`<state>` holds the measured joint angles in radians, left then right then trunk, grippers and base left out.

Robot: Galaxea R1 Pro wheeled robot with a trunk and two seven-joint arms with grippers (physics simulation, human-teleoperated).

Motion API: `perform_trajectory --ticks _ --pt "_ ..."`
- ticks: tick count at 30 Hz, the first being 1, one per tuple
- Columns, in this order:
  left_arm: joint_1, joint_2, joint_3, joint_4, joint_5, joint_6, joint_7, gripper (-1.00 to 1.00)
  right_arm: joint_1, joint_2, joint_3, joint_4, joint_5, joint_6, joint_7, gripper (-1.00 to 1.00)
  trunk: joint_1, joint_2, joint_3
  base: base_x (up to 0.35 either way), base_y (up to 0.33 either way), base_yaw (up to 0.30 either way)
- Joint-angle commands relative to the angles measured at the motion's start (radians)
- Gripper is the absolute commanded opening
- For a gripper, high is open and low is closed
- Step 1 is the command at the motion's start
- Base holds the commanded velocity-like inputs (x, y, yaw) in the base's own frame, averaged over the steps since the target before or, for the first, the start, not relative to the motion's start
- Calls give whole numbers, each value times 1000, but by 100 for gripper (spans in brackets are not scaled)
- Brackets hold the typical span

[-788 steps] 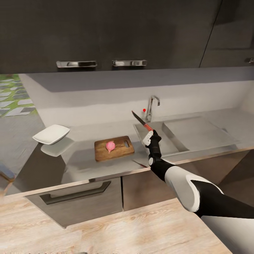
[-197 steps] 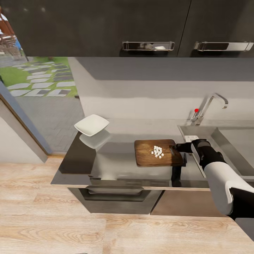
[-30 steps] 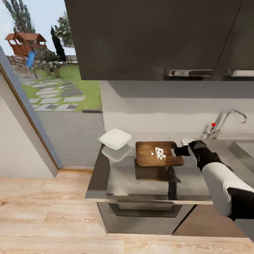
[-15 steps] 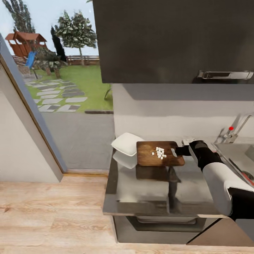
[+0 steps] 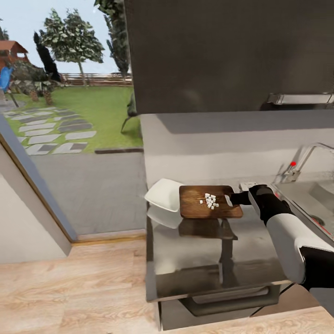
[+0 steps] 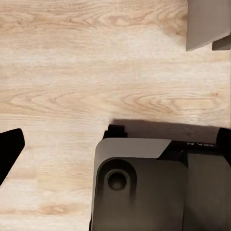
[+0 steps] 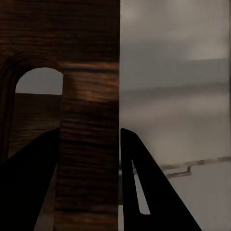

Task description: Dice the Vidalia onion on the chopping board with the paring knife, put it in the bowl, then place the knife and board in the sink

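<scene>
One gripper, the right gripper (image 5: 233,199), pinches the chopping board (image 5: 199,207) by its handle-slot end, holding it level above the countertop (image 5: 195,250). Diced onion (image 5: 209,201) sits heaped on the board. Beyond, the board's far edge hides part of the bowl (image 5: 163,194); the sink (image 5: 308,197) is cut off. Left gripper: empty.

bowl (image 5: 163,195) partly behind chopping board (image 5: 209,202) — countertop (image 5: 204,255) in front bare
</scene>
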<state>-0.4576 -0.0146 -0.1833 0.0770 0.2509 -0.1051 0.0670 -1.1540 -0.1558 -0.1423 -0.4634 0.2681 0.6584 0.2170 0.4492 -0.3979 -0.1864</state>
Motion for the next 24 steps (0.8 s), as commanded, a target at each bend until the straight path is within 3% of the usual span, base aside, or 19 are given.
perform_trajectory --ticks 1,24 --pt "-1 -1 -8 4 8 -7 1 100 -1 1 -7 -1 10 4 8 -100 1 -2 -2 131 309 -270" --pt "-2 -2 -9 4 8 -6 -6 100 -1 2 -6 -1 10 3 8 -100 1 -2 -2 112 308 -213"
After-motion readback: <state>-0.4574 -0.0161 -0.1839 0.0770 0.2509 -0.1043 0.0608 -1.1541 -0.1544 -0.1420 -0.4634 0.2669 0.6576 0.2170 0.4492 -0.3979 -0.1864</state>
